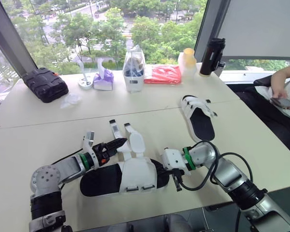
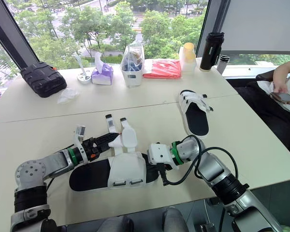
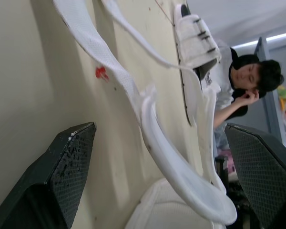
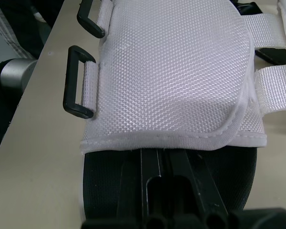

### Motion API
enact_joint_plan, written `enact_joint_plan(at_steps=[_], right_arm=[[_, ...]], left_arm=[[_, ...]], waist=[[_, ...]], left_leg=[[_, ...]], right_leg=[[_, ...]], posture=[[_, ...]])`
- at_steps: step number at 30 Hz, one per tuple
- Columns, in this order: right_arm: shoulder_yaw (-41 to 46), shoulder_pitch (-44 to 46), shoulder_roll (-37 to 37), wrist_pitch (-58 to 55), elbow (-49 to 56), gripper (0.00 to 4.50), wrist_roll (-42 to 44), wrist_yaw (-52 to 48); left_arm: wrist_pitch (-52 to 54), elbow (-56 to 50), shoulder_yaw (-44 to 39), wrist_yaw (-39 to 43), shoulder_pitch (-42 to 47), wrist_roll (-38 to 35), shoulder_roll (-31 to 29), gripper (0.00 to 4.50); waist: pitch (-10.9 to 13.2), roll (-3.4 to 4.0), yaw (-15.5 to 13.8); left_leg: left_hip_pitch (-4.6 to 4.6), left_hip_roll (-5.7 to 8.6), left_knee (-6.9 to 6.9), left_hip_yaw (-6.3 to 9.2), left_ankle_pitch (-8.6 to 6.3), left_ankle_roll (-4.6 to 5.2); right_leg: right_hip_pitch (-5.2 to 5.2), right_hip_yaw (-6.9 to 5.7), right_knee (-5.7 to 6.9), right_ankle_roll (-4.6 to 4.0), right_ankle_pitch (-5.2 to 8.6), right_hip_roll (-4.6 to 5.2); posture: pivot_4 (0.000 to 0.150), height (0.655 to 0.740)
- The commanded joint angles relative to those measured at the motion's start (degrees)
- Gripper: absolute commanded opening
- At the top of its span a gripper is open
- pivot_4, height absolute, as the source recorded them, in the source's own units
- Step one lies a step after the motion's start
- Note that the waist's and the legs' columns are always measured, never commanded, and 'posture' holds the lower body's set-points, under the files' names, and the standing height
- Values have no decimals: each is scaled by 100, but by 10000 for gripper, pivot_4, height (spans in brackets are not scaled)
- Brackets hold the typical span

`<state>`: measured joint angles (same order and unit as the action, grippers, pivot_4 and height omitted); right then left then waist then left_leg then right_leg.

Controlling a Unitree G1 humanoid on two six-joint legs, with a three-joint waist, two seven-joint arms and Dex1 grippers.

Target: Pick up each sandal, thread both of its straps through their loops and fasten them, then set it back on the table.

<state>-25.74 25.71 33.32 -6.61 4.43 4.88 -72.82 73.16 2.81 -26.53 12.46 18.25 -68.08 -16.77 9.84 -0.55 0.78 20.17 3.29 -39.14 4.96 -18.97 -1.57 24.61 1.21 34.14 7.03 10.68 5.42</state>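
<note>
A black-soled sandal with a white upper (image 1: 130, 176) lies on the table in front of me, its two black loops (image 4: 78, 81) on the near side. Its two white straps (image 1: 134, 139) are loose and lie spread toward the far side. My left gripper (image 1: 117, 143) is open at these straps, and one strap (image 3: 133, 90) runs between its fingers (image 3: 69, 167). My right gripper (image 4: 169, 152) is shut at the sandal's right end, its fingers lying on the insole and reaching under the upper. A second sandal (image 1: 199, 116) lies apart at the right with its straps across.
Along the far edge stand a black case (image 1: 45, 83), a tissue pack (image 1: 103, 79), a clear container (image 1: 134, 67), a red packet (image 1: 163, 74), a bottle (image 1: 188, 60) and a black flask (image 1: 211, 56). A person (image 1: 285, 89) sits at the right with a phone.
</note>
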Motion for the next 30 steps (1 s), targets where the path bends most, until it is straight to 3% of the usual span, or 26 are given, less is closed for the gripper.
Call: enact_joint_plan(at_steps=[1,12,15,30], right_arm=[[135,105,-112,-76,124,0,182,28],[567,-231,718,-1119,1280,0,928,-401],[526,-346,644,-1240,1397,0,980,-253],[83,-725,-188,391,-124,0,-37,697]], left_arm=[[-103,-57,14,4,-94,79,-73,44529],[-219,-337,171,-53,-342,-45,48,44529],[-247,-349,182,-63,-360,-72,53,44529],[-337,-536,222,-243,-359,-235,139,44529]], waist=[[0,0,5],[0,0,-9],[1,0,0],[0,-2,-7]], left_leg=[[0,0,0,0,1,-1],[8,-1,1,2,-4,6],[7,-1,3,1,-4,8],[4,-1,3,0,-2,4]], right_leg=[[0,0,0,0,0,0],[3,0,-6,0,1,2],[3,0,-7,0,1,2],[2,0,-5,0,0,2]], posture=[[1500,7400],[1500,7400],[1500,7400],[1500,7400]])
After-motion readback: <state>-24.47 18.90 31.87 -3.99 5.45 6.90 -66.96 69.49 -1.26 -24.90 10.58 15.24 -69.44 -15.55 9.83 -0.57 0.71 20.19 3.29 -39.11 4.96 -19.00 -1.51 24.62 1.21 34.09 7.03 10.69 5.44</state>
